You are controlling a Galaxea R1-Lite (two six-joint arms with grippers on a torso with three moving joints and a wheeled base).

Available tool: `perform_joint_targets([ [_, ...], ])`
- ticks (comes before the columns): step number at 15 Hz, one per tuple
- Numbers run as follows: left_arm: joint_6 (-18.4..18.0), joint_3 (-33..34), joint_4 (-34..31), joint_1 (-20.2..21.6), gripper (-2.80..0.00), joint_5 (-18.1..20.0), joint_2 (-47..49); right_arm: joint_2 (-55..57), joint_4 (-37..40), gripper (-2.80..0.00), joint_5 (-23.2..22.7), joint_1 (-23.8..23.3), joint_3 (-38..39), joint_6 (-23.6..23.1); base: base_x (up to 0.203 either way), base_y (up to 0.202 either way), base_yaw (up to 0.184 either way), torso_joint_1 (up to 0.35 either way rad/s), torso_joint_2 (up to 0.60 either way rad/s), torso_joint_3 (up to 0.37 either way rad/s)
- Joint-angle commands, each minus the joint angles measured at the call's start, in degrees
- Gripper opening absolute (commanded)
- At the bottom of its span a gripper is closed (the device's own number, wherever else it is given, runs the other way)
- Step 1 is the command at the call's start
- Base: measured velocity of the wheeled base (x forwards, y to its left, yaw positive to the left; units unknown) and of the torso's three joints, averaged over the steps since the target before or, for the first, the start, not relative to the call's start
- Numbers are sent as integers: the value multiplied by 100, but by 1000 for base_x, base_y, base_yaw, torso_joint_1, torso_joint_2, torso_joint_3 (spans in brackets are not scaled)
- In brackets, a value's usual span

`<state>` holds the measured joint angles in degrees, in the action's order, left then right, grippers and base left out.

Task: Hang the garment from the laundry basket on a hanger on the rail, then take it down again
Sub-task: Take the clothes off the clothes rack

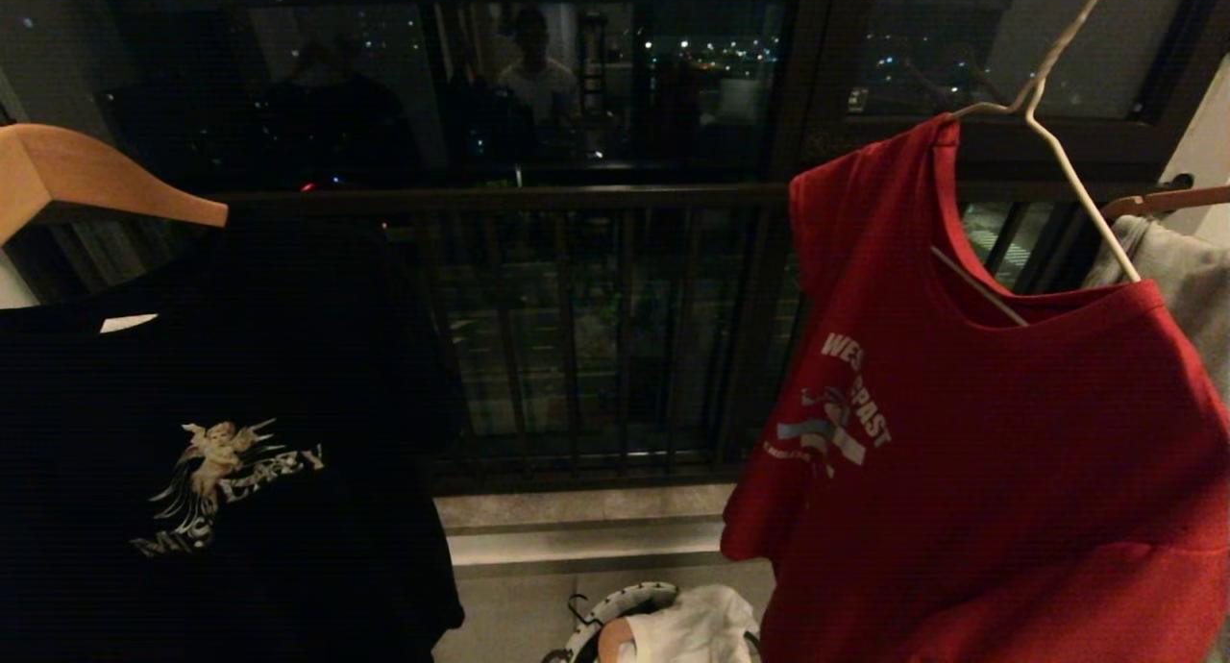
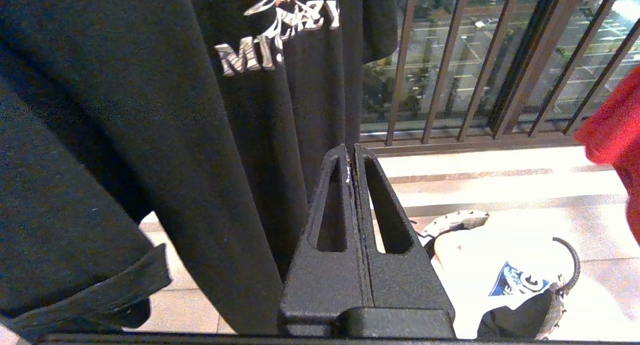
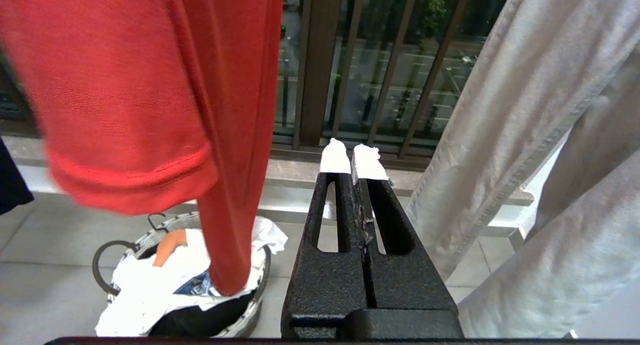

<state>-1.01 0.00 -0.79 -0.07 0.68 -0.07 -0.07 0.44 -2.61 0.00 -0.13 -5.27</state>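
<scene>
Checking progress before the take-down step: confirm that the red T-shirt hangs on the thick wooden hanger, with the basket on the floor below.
Not quite. The red T-shirt hangs on the thin white wire hanger, as the head view shows. The basket is indeed on the floor below.

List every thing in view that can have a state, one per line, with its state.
Red short-sleeved T-shirt: hanging, skewed, on the hanger.
Thin white wire hanger: tilted, one arm bare above the collar.
Black angel-print T-shirt: hanging on a light-brown wooden hanger.
Small round patterned-rim laundry basket: on the floor, holding white cloth.
Left gripper: shut, empty.
Right gripper: shut, empty.
</scene>
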Motion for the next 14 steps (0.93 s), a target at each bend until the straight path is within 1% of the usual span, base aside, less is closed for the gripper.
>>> perform_joint_targets([
  [1,-2,9,0,-1,-280,6,2,-1,0,-280,-3,0,-3,-26,0,0,0,0,0,0],
  [14,-4,9,0,-1,-280,11,7,7,35,-280,-29,0,-13,62,0,0,0,0,0,0],
])
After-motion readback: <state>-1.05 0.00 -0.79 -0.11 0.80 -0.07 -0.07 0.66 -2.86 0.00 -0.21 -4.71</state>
